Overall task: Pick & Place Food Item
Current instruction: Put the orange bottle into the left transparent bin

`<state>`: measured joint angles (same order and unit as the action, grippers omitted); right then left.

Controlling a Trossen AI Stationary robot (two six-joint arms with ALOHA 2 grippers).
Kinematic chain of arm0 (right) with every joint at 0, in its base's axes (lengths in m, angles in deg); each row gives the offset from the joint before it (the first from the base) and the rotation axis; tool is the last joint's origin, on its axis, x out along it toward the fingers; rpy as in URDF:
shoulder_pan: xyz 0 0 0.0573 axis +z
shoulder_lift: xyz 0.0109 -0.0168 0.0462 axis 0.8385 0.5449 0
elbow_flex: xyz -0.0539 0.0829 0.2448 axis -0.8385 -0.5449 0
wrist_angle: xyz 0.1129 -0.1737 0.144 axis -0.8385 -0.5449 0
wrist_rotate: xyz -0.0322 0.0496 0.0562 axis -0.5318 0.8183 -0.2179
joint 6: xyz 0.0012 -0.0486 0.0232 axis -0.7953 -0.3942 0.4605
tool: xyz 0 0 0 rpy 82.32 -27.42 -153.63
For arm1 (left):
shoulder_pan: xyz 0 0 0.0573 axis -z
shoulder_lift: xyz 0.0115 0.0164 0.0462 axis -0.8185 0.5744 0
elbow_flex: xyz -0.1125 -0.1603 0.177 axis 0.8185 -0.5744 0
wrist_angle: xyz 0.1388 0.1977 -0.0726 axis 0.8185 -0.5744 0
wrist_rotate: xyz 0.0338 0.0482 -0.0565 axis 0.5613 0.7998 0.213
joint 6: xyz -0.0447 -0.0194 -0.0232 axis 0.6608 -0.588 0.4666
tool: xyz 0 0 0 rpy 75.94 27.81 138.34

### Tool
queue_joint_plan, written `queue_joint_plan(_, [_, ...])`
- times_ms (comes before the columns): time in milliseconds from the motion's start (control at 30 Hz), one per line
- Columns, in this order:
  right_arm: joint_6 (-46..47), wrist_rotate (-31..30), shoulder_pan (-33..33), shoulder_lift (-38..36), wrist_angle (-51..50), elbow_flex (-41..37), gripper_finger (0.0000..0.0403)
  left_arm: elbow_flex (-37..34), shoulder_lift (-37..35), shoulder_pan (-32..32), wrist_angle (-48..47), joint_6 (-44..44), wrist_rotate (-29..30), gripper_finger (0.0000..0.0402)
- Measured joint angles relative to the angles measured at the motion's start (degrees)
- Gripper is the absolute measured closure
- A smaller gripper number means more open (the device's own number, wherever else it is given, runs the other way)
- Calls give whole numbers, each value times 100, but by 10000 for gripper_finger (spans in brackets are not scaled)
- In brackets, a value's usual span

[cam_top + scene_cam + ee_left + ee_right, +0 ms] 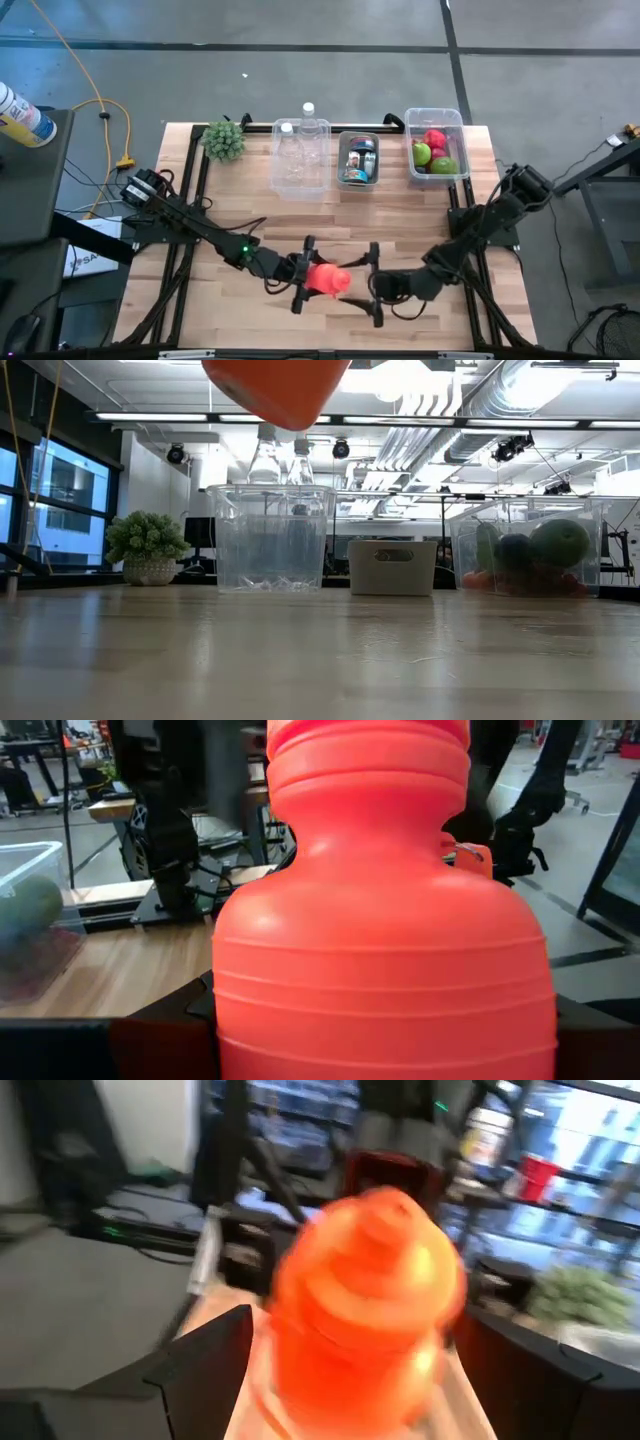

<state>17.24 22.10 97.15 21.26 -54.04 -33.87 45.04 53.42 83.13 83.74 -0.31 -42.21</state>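
the left gripper (303, 274) holds the ribbed orange-red plastic food item (327, 278) clamped and lifted off the wooden table (240, 210), the right gripper (375, 285) spread wide around its far end, so pickup looks done and placing remains.

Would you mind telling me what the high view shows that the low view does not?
Only the high view shows both arms: the left claw gripping the red bottle and the right claw open beside it, plus the tin's contents. Only the low view shows the bottle hanging clear above the table, and the room's ceiling. Both share the plant, clear bin, grey tin and fruit tub.
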Motion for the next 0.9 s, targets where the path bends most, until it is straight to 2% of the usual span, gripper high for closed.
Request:
queue_joint_plan(267, [107,1914,-376,97,37,4,73,0,4,19,-39,-155,-115,158])
queue_joint_plan(333, [234,2101,-380,103,60,4,73,0,6,48,-54,-158,-123,158])
queue_joint_plan(467, [530,1902,-374,103,28,7,73,0,7,50,-66,-157,-63,158])
queue_joint_plan(733, [231,1154,-456,112,81,7,75,0,7,-12,-18,-92,83,158])
queue_joint_plan(900, [9,1009,-492,117,102,7,114,0,7,-36,-26,-70,66,158])
